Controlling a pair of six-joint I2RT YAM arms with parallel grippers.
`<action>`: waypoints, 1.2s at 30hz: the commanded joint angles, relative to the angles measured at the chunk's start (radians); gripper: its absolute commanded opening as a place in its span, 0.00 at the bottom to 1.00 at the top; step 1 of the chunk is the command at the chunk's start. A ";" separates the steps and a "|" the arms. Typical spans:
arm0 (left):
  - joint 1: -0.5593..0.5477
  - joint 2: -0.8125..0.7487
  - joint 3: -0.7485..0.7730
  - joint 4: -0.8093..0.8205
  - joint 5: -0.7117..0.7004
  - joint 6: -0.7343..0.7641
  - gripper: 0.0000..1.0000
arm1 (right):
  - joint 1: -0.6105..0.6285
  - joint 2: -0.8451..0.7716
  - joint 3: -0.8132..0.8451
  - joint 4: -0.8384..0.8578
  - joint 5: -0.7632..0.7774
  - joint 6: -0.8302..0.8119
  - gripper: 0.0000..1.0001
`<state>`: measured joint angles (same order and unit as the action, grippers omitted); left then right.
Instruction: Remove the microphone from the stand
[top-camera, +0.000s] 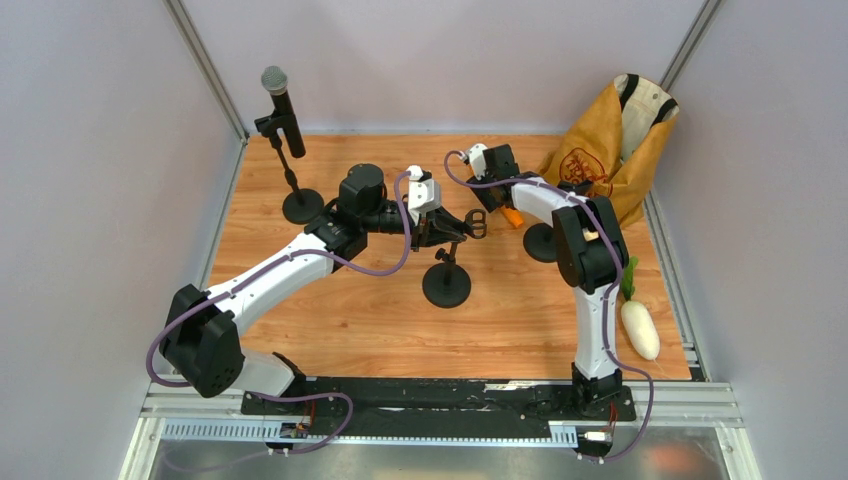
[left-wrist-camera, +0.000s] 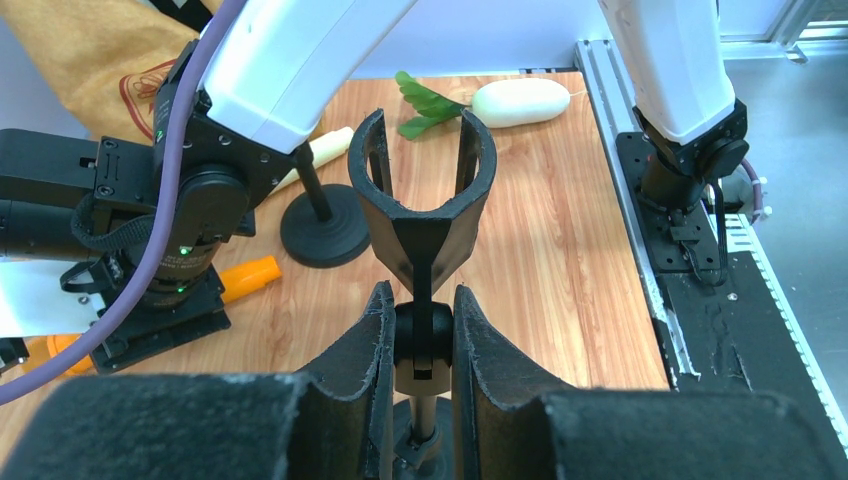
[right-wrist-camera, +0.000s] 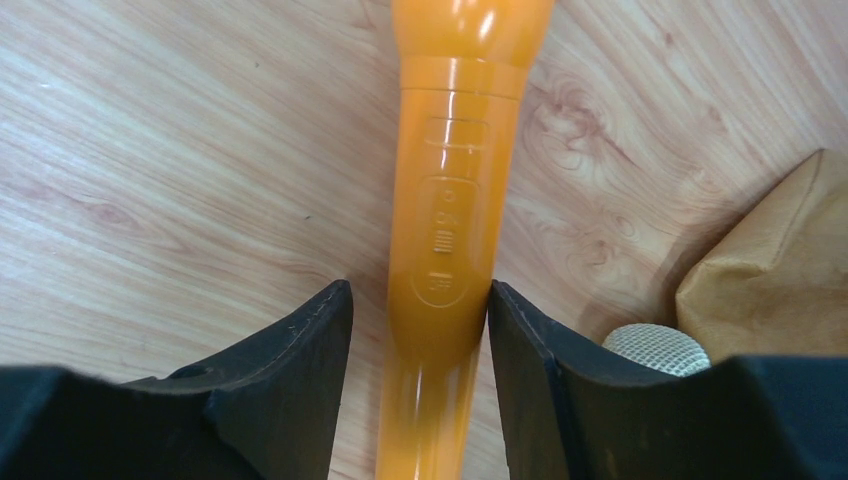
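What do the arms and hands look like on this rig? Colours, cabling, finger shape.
Both the left arm and right arm have glossy white link shells between chunky black joint housings. A purple cable loops loosely along each. The left hand and right hand each carry two matte black, wedge-shaped fingers with a grainy surface. No markings are legible on them.

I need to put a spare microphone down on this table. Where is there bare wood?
Bare wood: the near middle, below the empty stand's base in the top view; also the far edge just right of the black microphone's stand. Crowded: far right, around the orange microphone, second base and bag.
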<state>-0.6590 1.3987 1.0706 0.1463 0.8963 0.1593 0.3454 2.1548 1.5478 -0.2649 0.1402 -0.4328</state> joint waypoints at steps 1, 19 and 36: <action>-0.001 0.023 -0.011 -0.119 -0.017 0.035 0.00 | -0.001 0.030 0.043 -0.008 0.062 -0.067 0.57; -0.001 0.023 -0.010 -0.119 -0.017 0.037 0.00 | -0.006 0.000 -0.005 0.074 0.186 -0.204 0.34; -0.001 0.014 -0.013 -0.109 -0.013 0.032 0.00 | -0.043 -0.028 -0.055 0.114 0.231 -0.321 0.31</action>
<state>-0.6590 1.3987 1.0710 0.1463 0.8963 0.1593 0.3214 2.1658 1.5036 -0.1623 0.3351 -0.7139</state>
